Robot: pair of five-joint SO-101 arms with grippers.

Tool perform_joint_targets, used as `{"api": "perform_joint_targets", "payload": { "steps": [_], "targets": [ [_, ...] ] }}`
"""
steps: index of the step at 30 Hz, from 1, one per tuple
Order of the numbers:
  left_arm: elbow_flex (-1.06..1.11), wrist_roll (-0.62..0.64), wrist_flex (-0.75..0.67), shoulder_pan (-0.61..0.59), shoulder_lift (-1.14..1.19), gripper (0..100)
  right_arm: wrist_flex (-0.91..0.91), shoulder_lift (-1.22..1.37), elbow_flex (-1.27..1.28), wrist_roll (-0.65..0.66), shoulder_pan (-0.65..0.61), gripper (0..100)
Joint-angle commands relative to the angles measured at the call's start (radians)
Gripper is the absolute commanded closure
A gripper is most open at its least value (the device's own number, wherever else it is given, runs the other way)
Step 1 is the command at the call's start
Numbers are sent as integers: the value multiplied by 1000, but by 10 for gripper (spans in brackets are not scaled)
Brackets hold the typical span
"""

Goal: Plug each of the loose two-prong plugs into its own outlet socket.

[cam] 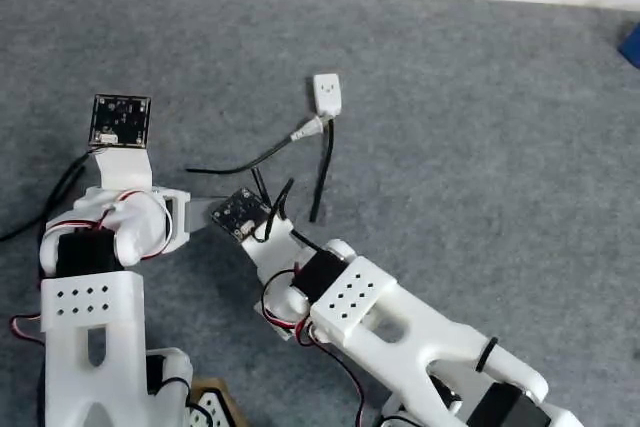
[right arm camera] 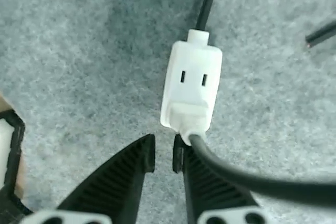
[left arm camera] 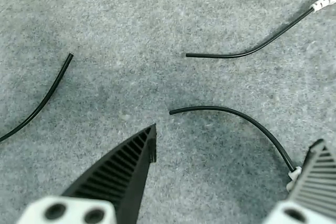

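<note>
Two arms stand at the grey bench (cam: 500,147). The high view shows one outlet socket (cam: 327,94) and one loose plug (cam: 306,130) lying just beside it, not inserted, each trailing a black cord.

The right wrist view shows a two-slot socket (right arm camera: 191,80) up close, with a white plug (right arm camera: 188,119) at its near end. I cannot tell whether it is the same socket. The right claw (right arm camera: 164,142) is nearly together, clamping nothing.

The left wrist view adds three black cords (left arm camera: 236,111) on the bench, with the left claw (left arm camera: 234,137) spread wide apart.
</note>
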Motion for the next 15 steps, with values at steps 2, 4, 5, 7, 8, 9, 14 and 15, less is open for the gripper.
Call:
{"api": "perform_joint_targets", "payload": {
  "steps": [2,4,5,7,8,9,14,15],
  "targets": [
    [-21,-9,-5,4,-4,575,18,-4,-48,20,25,935],
    [-21,-9,-5,4,-4,575,18,-4,-48,21,44,935],
    [-21,-9,-5,4,-4,575,19,-4,-48,21,44,935],
    [-21,-9,-5,4,-4,575,19,-4,-48,23,44,935],
    [-21,-9,-5,4,-4,575,21,-4,-48,26,39,935],
    [-21,-9,-5,4,-4,575,21,-4,-48,43,35,935],
    [-21,-9,-5,4,-4,575,33,-5,-48,48,35,934],
    [-21,-9,-5,4,-4,575,33,-5,-48,48,35,926]
  ]
}}
